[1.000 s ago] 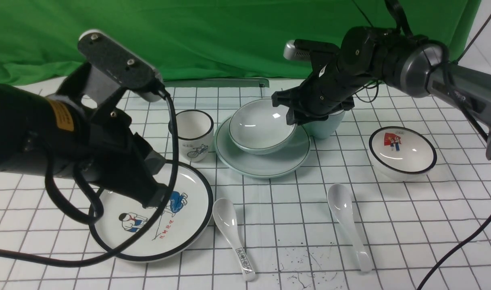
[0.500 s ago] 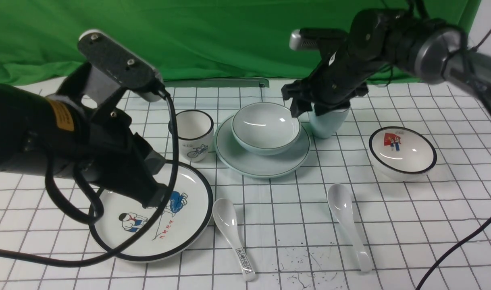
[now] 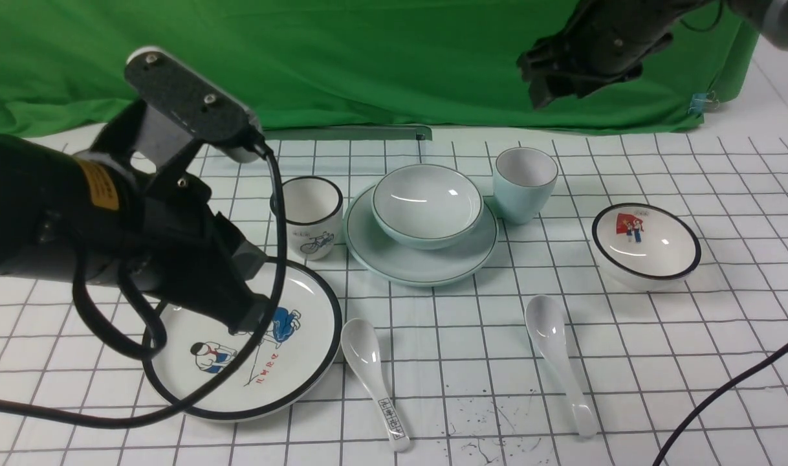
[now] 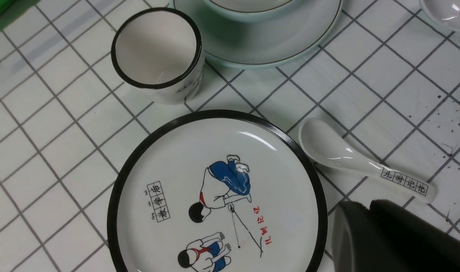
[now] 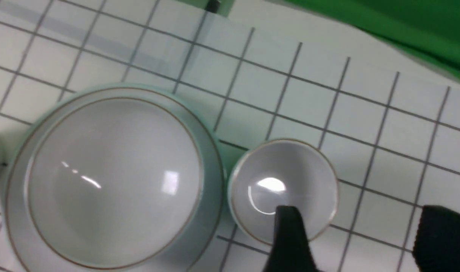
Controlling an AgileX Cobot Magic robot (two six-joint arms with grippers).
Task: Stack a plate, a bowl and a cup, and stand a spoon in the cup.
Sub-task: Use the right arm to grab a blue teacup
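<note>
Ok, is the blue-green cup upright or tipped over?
Upright: the cup stands on its base beside the plate, mouth up, nothing inside.

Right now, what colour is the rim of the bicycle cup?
Black; the bicycle cup is white otherwise, clearest in the left wrist view.

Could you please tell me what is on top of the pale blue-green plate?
Only the matching pale blue-green bowl, upright and empty. The plate's middle is hidden beneath it.

Tableware count: two plates (image 3: 426,268) (image 3: 303,353); two bowls (image 3: 426,200) (image 3: 649,243); two cups (image 3: 523,184) (image 3: 311,217); two spoons (image 3: 544,327) (image 3: 360,346)
</note>
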